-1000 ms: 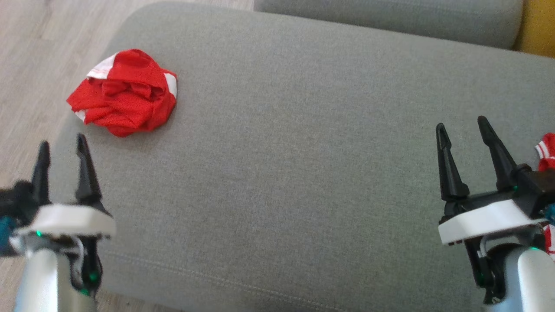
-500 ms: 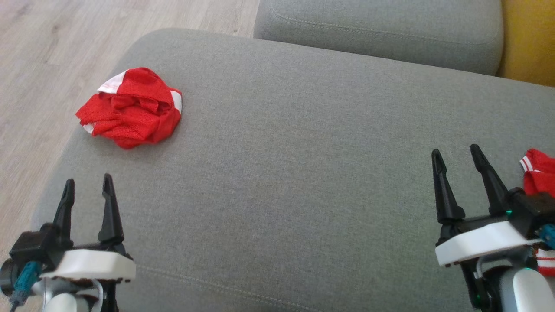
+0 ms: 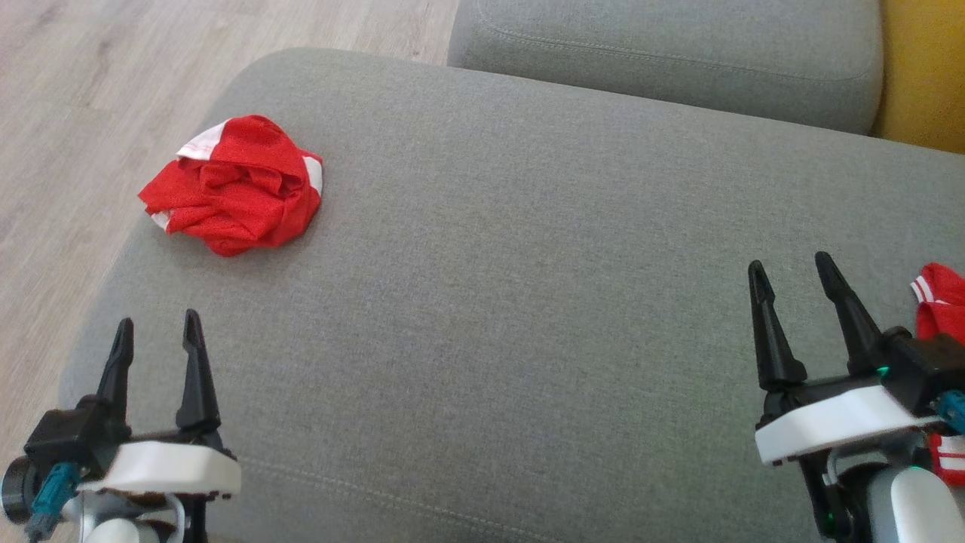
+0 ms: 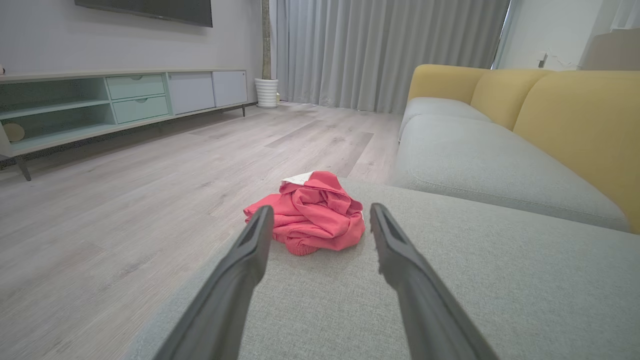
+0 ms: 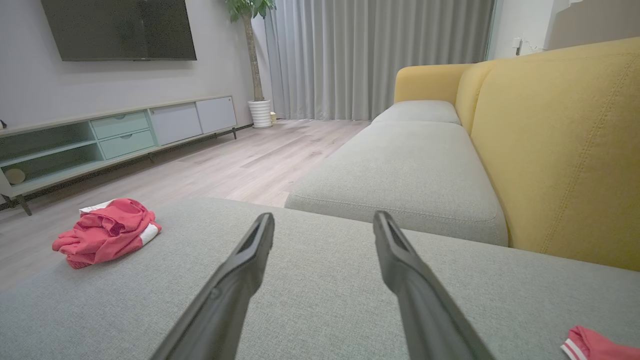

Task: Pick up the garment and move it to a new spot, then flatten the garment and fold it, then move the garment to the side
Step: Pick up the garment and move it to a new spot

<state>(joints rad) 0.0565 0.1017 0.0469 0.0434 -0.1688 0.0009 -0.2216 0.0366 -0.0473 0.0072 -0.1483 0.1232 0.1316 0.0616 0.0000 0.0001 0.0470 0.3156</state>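
Lying in a crumpled heap, the red garment [image 3: 234, 185] with white trim is sitting on the far left part of the grey seat cushion [image 3: 513, 302], close to the cushion's rounded corner and the edge that is dropping to the pale wooden floor [image 3: 75, 113]. Nothing is touching it.

The left end effector [image 3: 158, 317] is hovering over the near left edge of the cushion, its two dark fingers spread wide and gripping nothing. In the left wrist view the fingers are pointing straight toward the garment, which is showing in the gap between their tips but well apart from them.

The right end effector [image 3: 788, 260] is hanging over the near right side of the same cushion, likewise wide open and empty, with its fingers pointing across bare grey fabric toward a second seat cushion [image 3: 663, 53] beyond. In the right wrist view the garment is lying far off to the left.

A second red piece of cloth [image 3: 938, 298] with white stripes is peeking out at the right border of the head view, just beside the right wrist and partly hidden behind it. The yellow backrest [image 5: 565, 150] is rising along the right of the sofa, and a low cabinet [image 5: 115, 135], a wall-mounted television [image 5: 120, 27] and grey curtains [image 5: 375, 55] are standing across the room.
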